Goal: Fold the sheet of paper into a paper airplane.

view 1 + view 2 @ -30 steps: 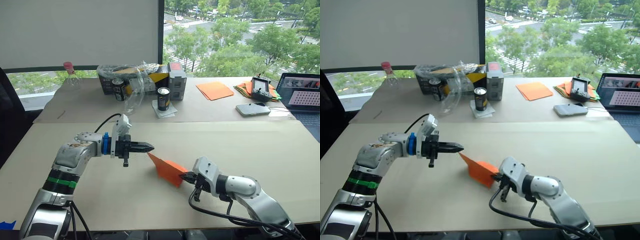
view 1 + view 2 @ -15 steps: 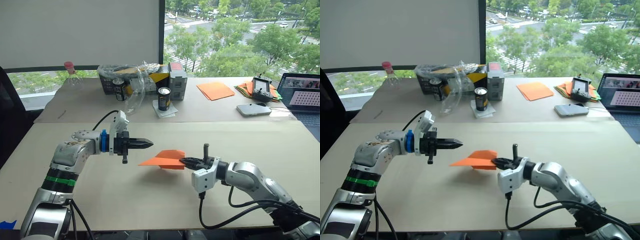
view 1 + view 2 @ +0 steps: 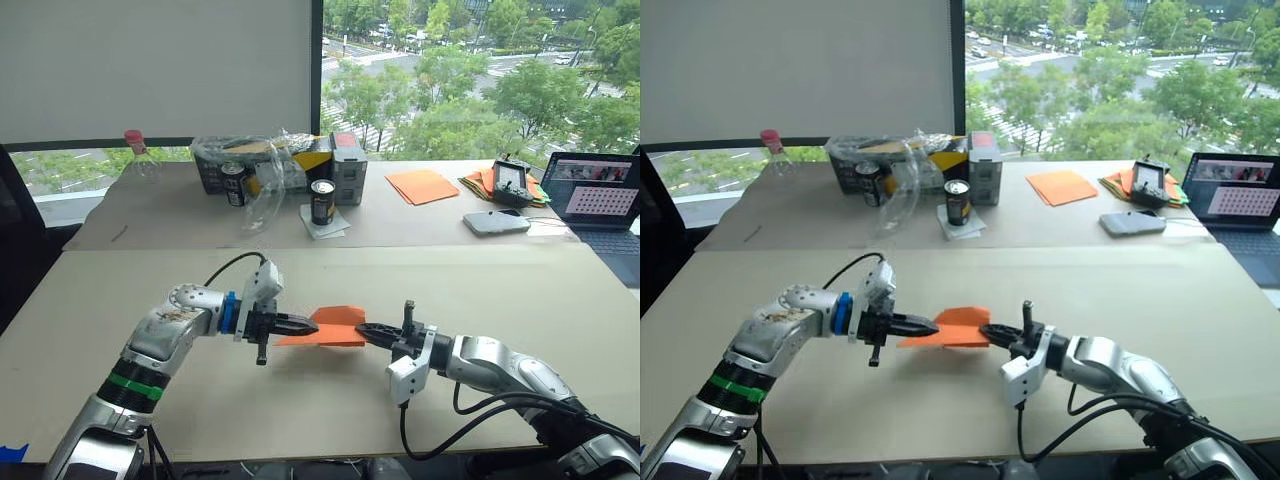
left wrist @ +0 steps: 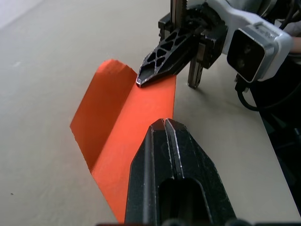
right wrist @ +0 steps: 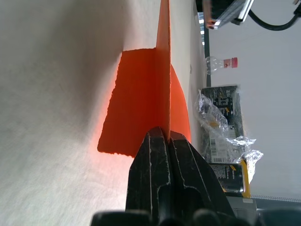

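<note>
The paper airplane (image 3: 330, 327) hangs just above the near table (image 3: 520, 290), held level between the two grippers, its tail pinched in the right gripper (image 3: 362, 331) and its pointed nose reaching back past the tips of the left gripper (image 3: 308, 325). A second ago it sat tilted on the tabletop with only the right gripper on it; half a second ago the right arm had swung it up flat, and the left gripper was well apart from the nose. Now the left arm has come in and its closed tips are over the middle of the paper.

In the right wrist view the jaws are clamped tight on the central keel fold, with the orange wings spreading to either side just beyond the tips. In the left wrist view the left jaws are pressed together; the orange sheet passes beneath them, and whether any paper is nipped between them I cannot tell.

I judge the folding as good as done: the shape already reads as a slim wedge with wings. What looks left is a hand-over or a last pinch along the nose crease.
</note>
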Robot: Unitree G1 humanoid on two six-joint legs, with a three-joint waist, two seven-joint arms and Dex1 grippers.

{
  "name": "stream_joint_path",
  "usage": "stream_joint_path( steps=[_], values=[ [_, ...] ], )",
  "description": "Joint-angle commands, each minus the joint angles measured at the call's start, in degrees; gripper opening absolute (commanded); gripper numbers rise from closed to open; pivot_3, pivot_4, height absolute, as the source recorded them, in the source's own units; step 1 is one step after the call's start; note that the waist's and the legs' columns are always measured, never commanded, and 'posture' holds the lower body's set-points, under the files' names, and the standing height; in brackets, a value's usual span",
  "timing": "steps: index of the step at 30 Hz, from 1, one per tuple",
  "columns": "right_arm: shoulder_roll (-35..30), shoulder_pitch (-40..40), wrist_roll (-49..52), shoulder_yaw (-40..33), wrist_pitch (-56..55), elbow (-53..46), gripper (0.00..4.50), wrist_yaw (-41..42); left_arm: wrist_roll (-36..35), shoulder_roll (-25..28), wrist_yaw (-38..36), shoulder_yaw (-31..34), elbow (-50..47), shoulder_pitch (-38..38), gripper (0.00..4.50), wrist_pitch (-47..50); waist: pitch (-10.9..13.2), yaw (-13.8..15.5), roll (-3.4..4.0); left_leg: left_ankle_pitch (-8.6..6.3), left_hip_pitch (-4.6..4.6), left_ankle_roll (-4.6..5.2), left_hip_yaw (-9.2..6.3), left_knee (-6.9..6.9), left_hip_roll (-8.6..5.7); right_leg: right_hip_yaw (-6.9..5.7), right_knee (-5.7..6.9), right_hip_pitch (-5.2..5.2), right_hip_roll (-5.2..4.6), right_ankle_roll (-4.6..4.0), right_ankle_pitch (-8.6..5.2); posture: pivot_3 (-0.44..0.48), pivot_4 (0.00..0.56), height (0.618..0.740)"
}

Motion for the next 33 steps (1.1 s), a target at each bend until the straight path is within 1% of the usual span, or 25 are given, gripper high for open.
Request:
stream_joint_path(
  steps=[1, 4, 6, 10, 14, 17, 21, 24, 26, 28, 29, 30, 31, 32, 33],
  values=[
    [-0.41, 0.77, -2.60, 1.87, 0.51, 2.66, 0.02, 1.44, 2.93, -0.74, 0.59, -1.63, 0.63, -0.38, 0.00, -2.92, -0.04, 0.08, -0.07, 0.00, 0.02, 0.00, 0.00, 0.01, 0.00, -0.01, 0.01, 0.01, 0.00, 0.00, 0.00, 0.000, 0.150, 0.670],
    [-1.03, 0.60, -0.68, 1.67, 0.27, 0.72, 0.02, 4.17, 6.35, -2.80, 3.55, -2.92, 3.76, -0.72, 0.00, -4.63, -0.06, 0.15, -0.08, 0.00, 0.02, 0.00, 0.00, 0.01, -0.01, 0.01, 0.01, 0.01, 0.00, 0.00, 0.00, 0.000, 0.150, 0.670],
    [-1.26, 0.47, 1.73, 1.75, 0.93, -0.49, 0.02, 7.57, 7.36, -4.09, 4.75, -2.91, 5.18, -0.97, 0.00, -5.13, -0.05, 0.26, -0.08, -0.01, 0.01, 0.02, 0.00, 0.01, -0.02, 0.00, 0.00, 0.00, -0.01, 0.01, 0.00, 0.000, 0.150, 0.670],
    [-1.26, 0.47, 5.22, 2.11, 3.65, -2.20, 0.02, 14.58, 8.39, -5.47, 5.03, -3.28, 6.90, -0.72, 0.00, -6.17, -0.05, 0.49, -0.08, -0.04, -0.08, 0.07, -0.01, 0.02, -0.02, -0.02, -0.04, -0.04, -0.02, 0.06, -0.03, 0.000, 0.150, 0.670],
    [-0.80, 1.13, 8.70, 2.01, 11.89, -5.33, 0.02, 23.93, 8.89, -6.22, 4.88, -4.11, 6.03, 1.00, 0.00, -6.38, -0.06, 0.68, -0.07, -0.07, -0.13, 0.12, -0.02, 0.02, -0.06, -0.03, -0.08, -0.05, -0.06, 0.10, -0.06, 0.000, 0.150, 0.670],
    [-1.34, 1.97, 11.47, 2.32, 17.60, -10.81, 0.02, 31.51, 9.11, -6.58, 5.35, -4.26, 5.28, 2.37, 0.00, -6.41, -0.06, 0.80, -0.06, -0.10, -0.17, 0.17, -0.06, 0.03, -0.09, -0.05, -0.09, -0.05, -0.09, 0.15, -0.09, 0.000, 0.150, 0.670],
    [-1.85, 3.86, 15.42, 1.36, 23.22, -16.59, 0.02, 37.14, 9.58, -6.73, 5.86, -4.29, 5.50, 3.11, 0.00, -6.90, -0.08, 0.83, -0.03, -0.11, -0.16, 0.18, -0.07, 0.02, -0.09, -0.05, -0.11, -0.04, -0.10, 0.17, -0.10, 0.000, 0.150, 0.670],
    [-3.46, 4.70, 19.27, -0.26, 26.70, -20.39, 0.96, 41.45, 11.64, -5.59, 5.61, -5.63, 5.32, 3.30, 0.00, -8.72, -0.08, 0.91, -0.03, -0.11, -0.16, 0.18, -0.07, 0.02, -0.09, -0.05, -0.11, -0.03, -0.11, 0.18, -0.11, 0.000, 0.150, 0.670],
    [-5.04, 4.60, 21.45, -1.65, 27.51, -22.10, 1.60, 43.12, 11.43, -5.70, 5.69, -5.36, 5.06, 3.32, 0.00, -8.50, -0.08, 0.92, -0.03, -0.12, -0.16, 0.19, -0.07, 0.02, -0.09, -0.05, -0.13, -0.02, -0.13, 0.19, -0.11, 0.000, 0.150, 0.670],
    [-6.32, 4.67, 26.71, -3.47, 29.12, -23.02, 2.32, 45.49, 10.98, -5.96, 5.75, -4.89, 4.98, 3.31, 0.00, -8.07, -0.07, 0.94, -0.03, -0.12, -0.16, 0.19, -0.07, 0.02, -0.09, -0.06, -0.13, -0.02, -0.13, 0.19, -0.11, 0.000, 0.150, 0.670],
    [-6.86, 4.74, 30.88, -4.82, 31.88, -23.09, 2.63, 47.57, 11.01, -5.97, 5.76, -4.80, 5.17, 3.31, 0.00, -8.16, -0.07, 0.94, -0.03, -0.12, -0.16, 0.18, -0.08, 0.02, -0.09, -0.06, -0.14, -0.02, -0.13, 0.19, -0.11, 0.000, 0.150, 0.670],
    [-7.21, 4.78, 33.75, -5.70, 33.93, -23.12, 2.63, 49.02, 11.07, -5.96, 5.76, -4.78, 5.32, 3.32, 0.00, -8.26, -0.07, 0.94, -0.03, -0.12, -0.16, 0.19, -0.08, 0.02, -0.08, -0.06, -0.14, -0.02, -0.13, 0.19, -0.11, 0.000, 0.150, 0.670],
    [-7.19, 5.08, 38.54, -7.42, 39.21, -23.52, 2.63, 50.78, 11.07, -5.97, 5.75, -4.75, 5.45, 3.35, 0.00, -8.31, -0.07, 0.96, -0.03, -0.12, -0.17, 0.19, -0.07, 0.02, -0.08, -0.06, -0.14, -0.02, -0.13, 0.19, -0.11, 0.000, 0.150, 0.670],
    [-6.20, 4.86, 44.92, -10.07, 47.50, -23.84, 2.63, 51.62, 11.00, -5.96, 5.72, -4.69, 5.53, 3.37, 0.00, -8.28, -0.06, 0.95, -0.04, -0.12, -0.18, 0.19, -0.08, 0.02, -0.08, -0.07, -0.14, -0.02, -0.13, 0.19, -0.11, 0.000, 0.150, 0.670],
    [-5.47, 4.64, 49.11, -11.86, 53.39, -24.22, 2.63, 51.96, 10.95, -5.96, 5.69, -4.65, 5.55, 3.38, 0.00, -8.24, -0.05, 0.93, -0.02, -0.12, -0.19, 0.19, -0.09, 0.02, -0.06, -0.07, -0.15, -0.03, -0.13, 0.18, -0.11, 0.000, 0.150, 0.670]
  ],
)
